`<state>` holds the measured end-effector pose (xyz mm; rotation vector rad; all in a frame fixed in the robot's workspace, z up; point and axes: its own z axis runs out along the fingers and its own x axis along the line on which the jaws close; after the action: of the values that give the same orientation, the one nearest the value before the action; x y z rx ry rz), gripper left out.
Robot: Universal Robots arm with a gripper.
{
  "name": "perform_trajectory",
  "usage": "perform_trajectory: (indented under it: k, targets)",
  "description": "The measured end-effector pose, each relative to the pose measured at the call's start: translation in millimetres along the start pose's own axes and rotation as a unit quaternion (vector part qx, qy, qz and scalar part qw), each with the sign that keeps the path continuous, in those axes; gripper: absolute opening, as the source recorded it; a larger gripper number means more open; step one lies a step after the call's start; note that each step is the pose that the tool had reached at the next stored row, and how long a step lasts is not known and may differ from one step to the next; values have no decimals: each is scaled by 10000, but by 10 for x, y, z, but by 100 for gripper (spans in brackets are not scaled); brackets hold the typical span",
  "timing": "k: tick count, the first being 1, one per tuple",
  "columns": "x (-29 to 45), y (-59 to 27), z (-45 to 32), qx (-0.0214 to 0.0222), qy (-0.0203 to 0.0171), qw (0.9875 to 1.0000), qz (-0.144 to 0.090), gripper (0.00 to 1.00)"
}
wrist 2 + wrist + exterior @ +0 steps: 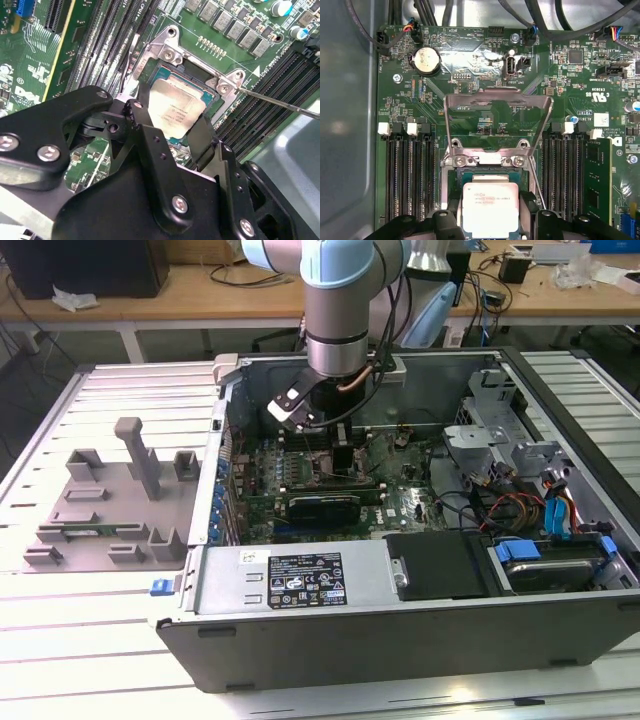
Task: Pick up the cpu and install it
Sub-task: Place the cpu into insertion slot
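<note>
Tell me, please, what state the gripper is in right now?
The gripper is closed on the cpu.

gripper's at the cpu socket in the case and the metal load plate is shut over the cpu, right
No: the load plate is flipped open, clear of the cpu, as the first wrist view shows. The gripper is at the socket.

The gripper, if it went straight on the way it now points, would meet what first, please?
The gripper would probably meet the open socket first, directly beneath the cpu it grips; the gap between them is unclear.
</note>
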<state>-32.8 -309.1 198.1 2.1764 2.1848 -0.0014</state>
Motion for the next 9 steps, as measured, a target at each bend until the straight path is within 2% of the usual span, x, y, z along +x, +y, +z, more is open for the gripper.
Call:
perform_trajectory:
  k: [3,4,9]
  targets:
    - [0,0,1,0,2,10000,0,55]
    - [0,0,1,0,2,10000,0,62]
    - [-2,1,-22,1,1,10000,0,62]
